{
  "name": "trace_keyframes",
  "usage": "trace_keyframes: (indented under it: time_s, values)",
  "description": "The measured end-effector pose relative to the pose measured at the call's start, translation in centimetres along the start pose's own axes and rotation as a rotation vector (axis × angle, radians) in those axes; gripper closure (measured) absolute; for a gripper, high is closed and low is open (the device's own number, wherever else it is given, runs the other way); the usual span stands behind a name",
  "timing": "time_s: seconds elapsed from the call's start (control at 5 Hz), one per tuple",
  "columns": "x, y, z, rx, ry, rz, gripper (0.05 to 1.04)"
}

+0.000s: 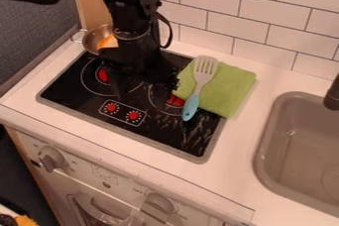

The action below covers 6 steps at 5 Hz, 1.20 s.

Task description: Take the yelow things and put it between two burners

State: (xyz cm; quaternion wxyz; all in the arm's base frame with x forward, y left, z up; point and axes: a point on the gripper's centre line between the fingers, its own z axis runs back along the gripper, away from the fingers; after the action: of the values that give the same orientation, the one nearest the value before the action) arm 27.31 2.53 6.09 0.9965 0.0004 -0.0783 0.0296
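Note:
The black gripper [139, 94] hangs low over the middle of the black stovetop, its two fingers apart and pointing down, with nothing visible between them. To its left is one burner [102, 75] with a red centre; to its right is the other burner [175, 101], partly covered by the arm and a spatula handle. A yellow-orange thing [106, 42] lies in the metal pan [92, 34] at the stove's back left corner, partly hidden behind the arm.
A spatula [191, 107] with a blue handle lies across a green cloth [228, 88] and the stove's right side. The grey sink [298, 145] is at the right, below a dark faucet [332, 96]. A tiled wall stands behind.

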Motion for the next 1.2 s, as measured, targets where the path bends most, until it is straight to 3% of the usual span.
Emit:
trace_keyframes:
  time_s: [0.2,0.4,0.6,0.8,1.2]
  values:
    - [-0.4,0.1,-0.8,0.002,0.038,-0.009,0.083]
    - [4.0,3.5,0.1,0.058,0.016,-0.015,0.083]
    - [6.9,7.1,1.1,0.09,-0.002,-0.019,0.083]
    - [8.6,9.7,0.9,0.071,0.004,-0.056,0.083]
    - [11.3,12.7,-3.6,0.08,0.074,-0.121,0.083]
